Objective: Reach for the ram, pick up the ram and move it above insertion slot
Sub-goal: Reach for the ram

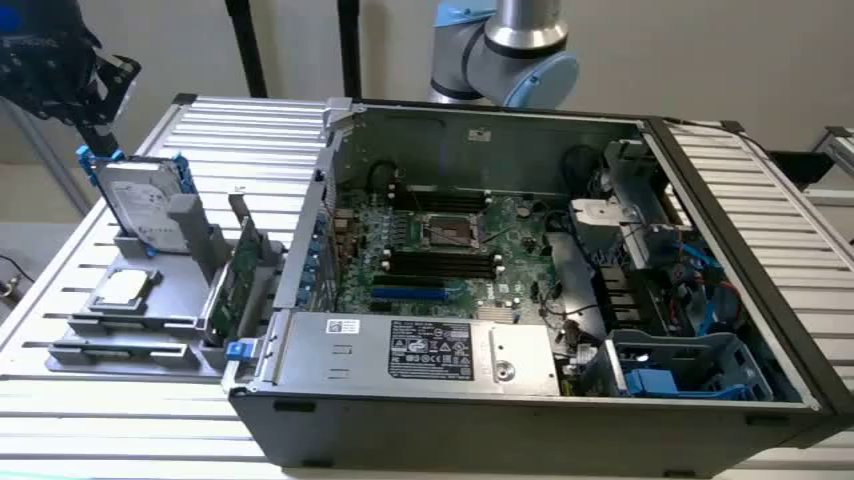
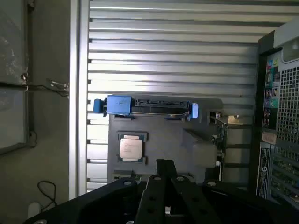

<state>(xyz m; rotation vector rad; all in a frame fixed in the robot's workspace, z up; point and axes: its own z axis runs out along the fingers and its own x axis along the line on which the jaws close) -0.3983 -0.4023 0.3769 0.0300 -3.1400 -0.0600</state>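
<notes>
My gripper [image 1: 96, 135] hangs high at the exterior view's left, above the grey parts holder [image 1: 80, 355]. In the wrist view its black fingers [image 2: 164, 170] are pressed together with nothing between them, and they point down over the holder's front end. A thin dark strip on edge in the holder's front slot [image 1: 120, 350] looks like the ram, though I cannot be sure; the fingers hide most of it in the wrist view. The black memory slots [image 1: 441, 265] lie on the motherboard inside the open computer case [image 1: 400, 400].
The holder also carries a hard drive in a blue caddy [image 1: 140, 205], a processor [image 1: 120, 288] and an upright green expansion card [image 1: 247, 275]. The case stands right beside the holder on a ribbed metal table [image 1: 134, 440]. The arm's base [image 1: 514, 50] rises behind the case.
</notes>
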